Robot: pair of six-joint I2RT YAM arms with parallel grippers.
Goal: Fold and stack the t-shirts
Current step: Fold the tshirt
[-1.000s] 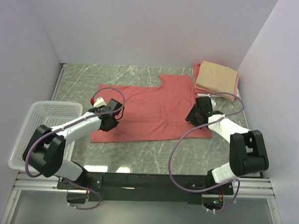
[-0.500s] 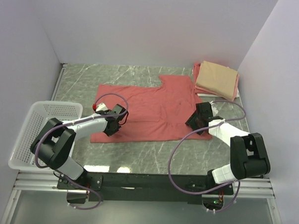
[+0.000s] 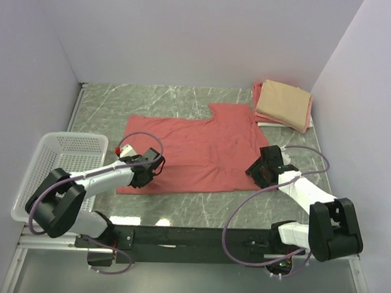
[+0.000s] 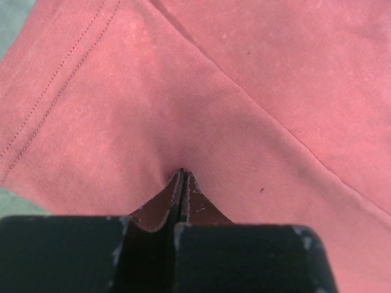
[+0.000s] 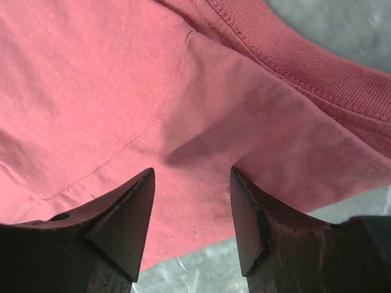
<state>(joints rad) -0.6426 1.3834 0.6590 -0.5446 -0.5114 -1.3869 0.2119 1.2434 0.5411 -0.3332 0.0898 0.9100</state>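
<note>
Both arms have pulled back toward the near edge, and the salmon-red t-shirt (image 3: 195, 143) slid nearer with them. We see the left pincer (image 4: 182, 176) clamped on a pucker of its cloth by the left hem, and the right pincer (image 5: 190, 177) spread wide over the near-right corner. Shirt lies flat mid-worktop (image 3: 152, 98). Far right corner: folded tan t-shirt (image 3: 285, 104) on the pink one (image 3: 255, 97).

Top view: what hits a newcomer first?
A large salmon-red short-sleeved t-shirt lies flat mid-table. The left gripper is shut on a pinch of its near-left edge; the right gripper stands open over its near-right edge. A folded tan t-shirt sits on a pink one in the far right corner.
</note>
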